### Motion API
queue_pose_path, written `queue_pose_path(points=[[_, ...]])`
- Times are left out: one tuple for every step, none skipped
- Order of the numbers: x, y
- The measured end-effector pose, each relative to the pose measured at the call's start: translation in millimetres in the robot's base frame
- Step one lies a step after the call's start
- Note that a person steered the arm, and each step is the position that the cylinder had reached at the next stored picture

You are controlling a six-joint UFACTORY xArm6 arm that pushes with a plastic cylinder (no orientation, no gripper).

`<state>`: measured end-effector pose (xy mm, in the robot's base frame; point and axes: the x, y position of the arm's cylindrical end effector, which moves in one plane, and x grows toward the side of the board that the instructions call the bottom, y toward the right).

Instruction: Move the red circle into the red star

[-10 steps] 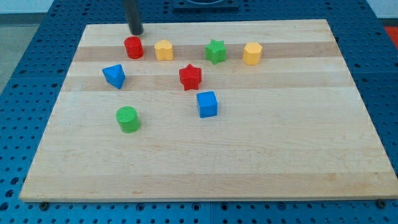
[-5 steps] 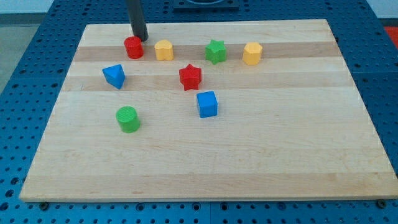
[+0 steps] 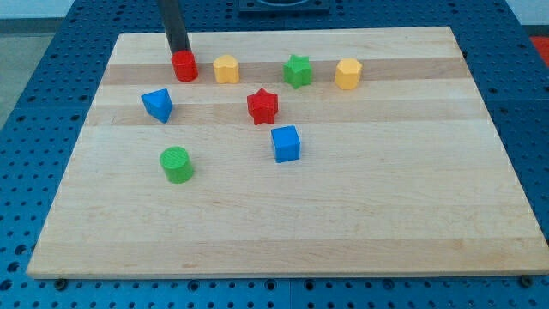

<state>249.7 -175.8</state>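
The red circle (image 3: 184,66) stands near the board's top left. The red star (image 3: 262,106) lies below and to the right of it, well apart. My tip (image 3: 179,51) is at the red circle's upper left edge, touching or nearly touching it from behind. The dark rod rises from there out of the view's top.
A yellow block (image 3: 226,69) sits just right of the red circle. A green star (image 3: 298,70) and a yellow hexagon (image 3: 347,74) lie further right. A blue block (image 3: 158,105), a green circle (image 3: 177,164) and a blue cube (image 3: 286,143) lie lower on the wooden board (image 3: 360,206).
My tip moved right past the red circle's top, then came back left to its upper left edge. The blocks have barely moved.
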Motion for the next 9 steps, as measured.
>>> queue_pose_path(points=[[8, 0], [18, 0], [27, 0], [41, 0], [58, 0], [79, 0], [99, 0], [119, -3], [130, -17]])
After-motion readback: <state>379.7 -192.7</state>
